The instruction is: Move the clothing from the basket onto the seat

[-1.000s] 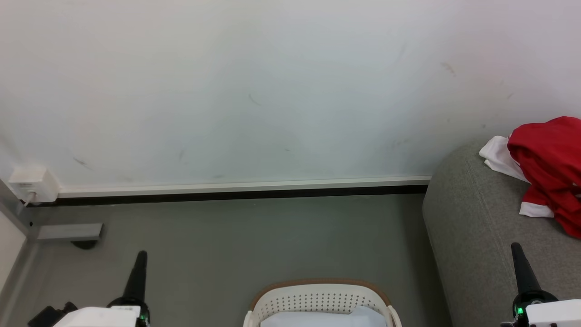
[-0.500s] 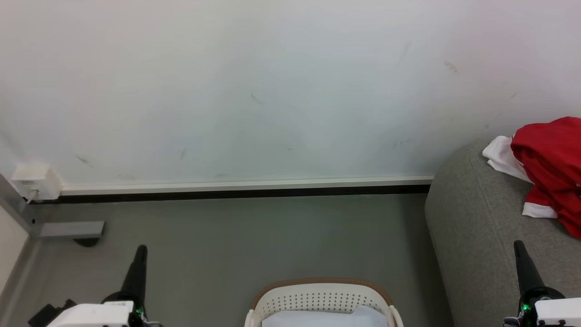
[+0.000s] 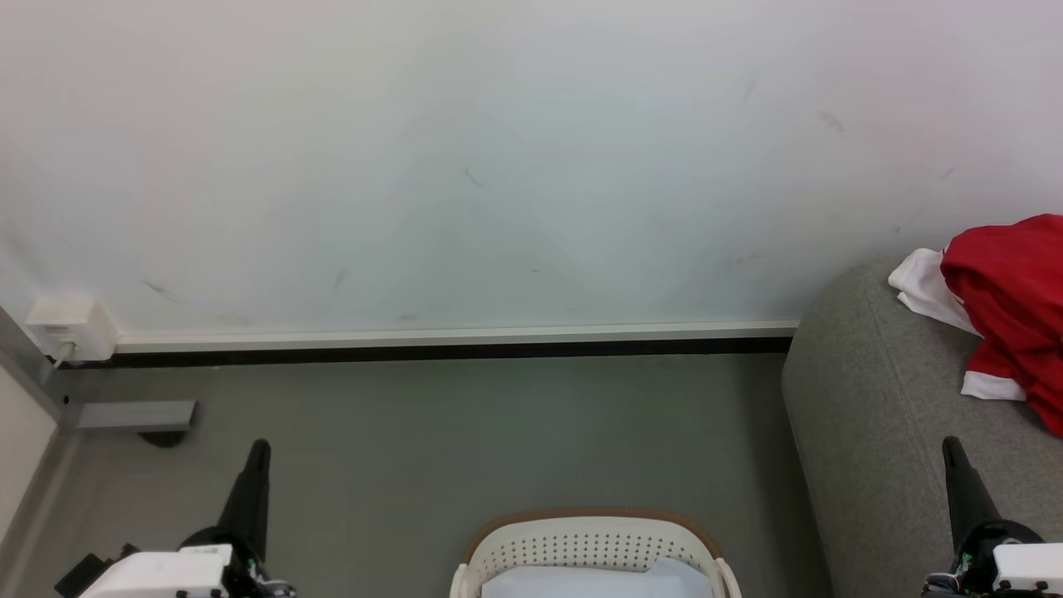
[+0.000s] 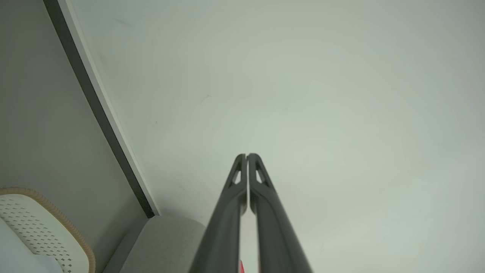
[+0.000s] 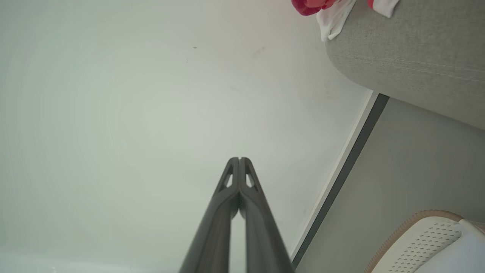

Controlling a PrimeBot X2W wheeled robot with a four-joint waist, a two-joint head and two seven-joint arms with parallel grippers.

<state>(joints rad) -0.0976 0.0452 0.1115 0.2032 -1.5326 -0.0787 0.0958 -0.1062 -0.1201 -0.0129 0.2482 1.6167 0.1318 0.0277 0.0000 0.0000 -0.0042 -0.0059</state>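
At the right edge of the head view, the bright red soft garment with white cuffs is seen heaped on the rounded light grey upholstered sofa, well apart from the basket. At bottom centre, the cream-white perforated plastic laundry basket with a tan-brown rim is cut by the frame edge; a pale bluish-white cloth lies inside it. The left gripper, lower left, and the right gripper, lower right, are shown with fingers pressed together, nothing held. Grey floor and white wall are seen behind.
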